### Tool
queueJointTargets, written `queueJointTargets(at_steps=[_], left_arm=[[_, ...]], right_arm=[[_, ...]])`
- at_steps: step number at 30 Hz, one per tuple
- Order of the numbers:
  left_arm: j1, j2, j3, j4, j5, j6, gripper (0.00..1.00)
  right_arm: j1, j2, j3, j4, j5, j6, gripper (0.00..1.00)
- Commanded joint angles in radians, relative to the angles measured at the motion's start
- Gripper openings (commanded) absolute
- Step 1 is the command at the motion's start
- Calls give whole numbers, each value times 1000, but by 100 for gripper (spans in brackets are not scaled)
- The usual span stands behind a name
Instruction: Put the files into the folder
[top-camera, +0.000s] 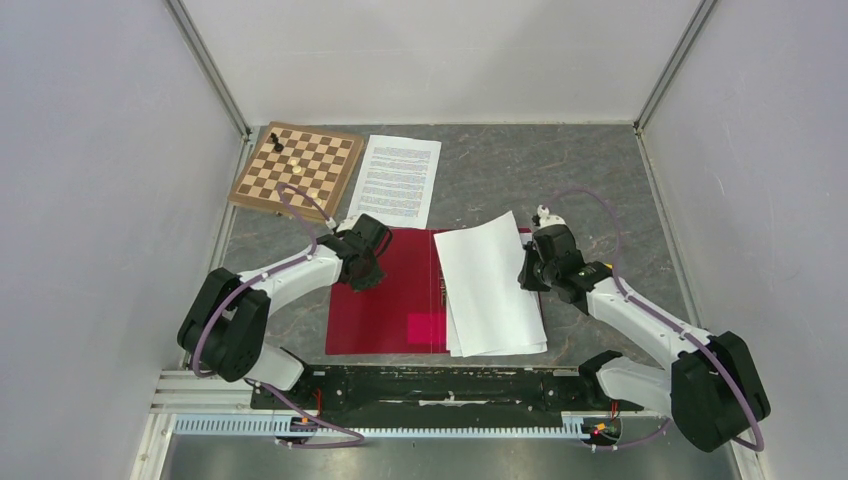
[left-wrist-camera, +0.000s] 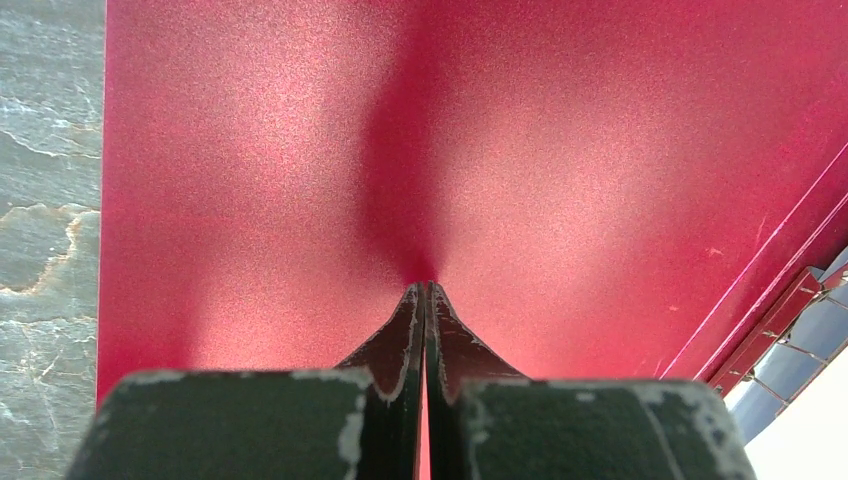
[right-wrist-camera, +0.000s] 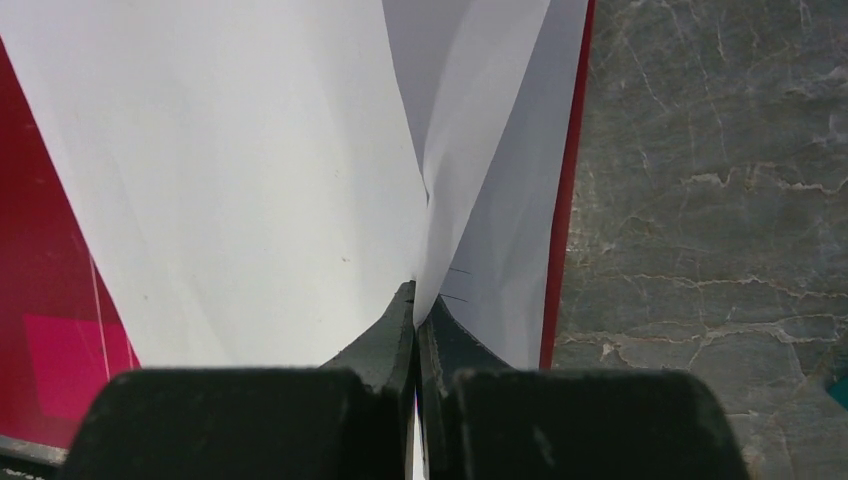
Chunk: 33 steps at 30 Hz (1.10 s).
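The red folder (top-camera: 385, 300) lies open on the table, with a pink patch (top-camera: 427, 327) near its spine. My left gripper (top-camera: 362, 277) is shut, its tips down on the folder's left flap (left-wrist-camera: 300, 180), as the left wrist view (left-wrist-camera: 427, 288) shows. Several white sheets (top-camera: 500, 325) lie on the folder's right half. My right gripper (top-camera: 527, 272) is shut on the right edge of the top blank sheet (right-wrist-camera: 250, 180), which is lifted and bent at the fingers (right-wrist-camera: 415, 300). Another printed sheet (top-camera: 397, 178) lies on the table behind the folder.
A brown-and-white chessboard (top-camera: 297, 168) with a few pieces lies at the back left, next to the printed sheet. White walls close in both sides and the back. Grey stone tabletop (right-wrist-camera: 700, 200) shows right of the folder. A black rail (top-camera: 430, 385) runs along the near edge.
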Motion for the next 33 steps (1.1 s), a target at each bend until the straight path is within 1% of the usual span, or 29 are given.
queueJointTargets(at_steps=[1,17,22,27,31,33], left_arm=[[-2,2,18,-2,-23,-20,2],[-1,-1,18,-6,-15,-19,2],[-1,0,19,-12,-18,-18,2],[-1,0,17,-14,-15,-19,2],[-1,3,18,-14,-12,-18,2],[-1,3,19,-14,-10,-20,2]], right_arm=[[-3,-12,-30,35,57,40,0],[-40,-64,-135,73,69,121,0],[-70,-98,-157,74,77,141,0],[-118,-102,-180,98,25,137,0],[-118,-74,-177,122,-30,135,0],[-113,-74,-180,131,-32,134,0]])
